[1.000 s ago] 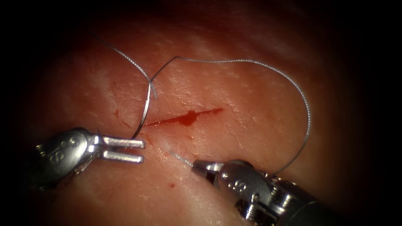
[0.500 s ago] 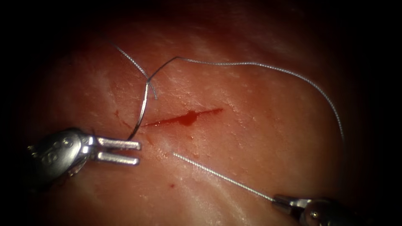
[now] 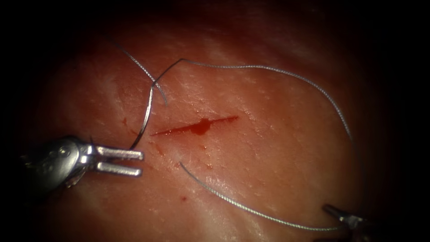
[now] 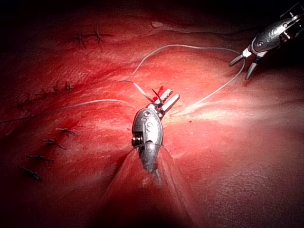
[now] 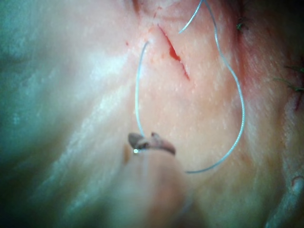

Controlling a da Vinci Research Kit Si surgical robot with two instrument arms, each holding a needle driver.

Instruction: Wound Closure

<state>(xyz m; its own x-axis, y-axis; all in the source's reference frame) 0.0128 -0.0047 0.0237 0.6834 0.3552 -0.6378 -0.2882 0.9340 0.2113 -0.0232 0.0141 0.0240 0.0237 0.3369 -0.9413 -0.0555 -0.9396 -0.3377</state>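
Endoscope first: the needle [image 3: 145, 116] sits just left of the cut [image 3: 197, 127] with its curve running up-and-down. Its lower end is right at my left hand [image 3: 141, 163], which is spread and, far as I can tell, holding the needle. The needle looks to be held by that hand, not in the tissue. The thread [image 3: 251, 67] comes out below the cut and runs slack to my right hand [image 3: 333, 211], well away from the needle, so left is way nearer.

Left wrist: left hand [image 4: 170, 97] splayed at the cut, right hand [image 4: 240, 70] splayed too, thread [image 4: 190, 46] passing beside it. Old stitches [image 4: 80, 37] sit well apart, so there's plenty of bare, soft tissue.

Right wrist: the thread [image 5: 240, 95] reaches the released right hand [image 5: 149, 141].
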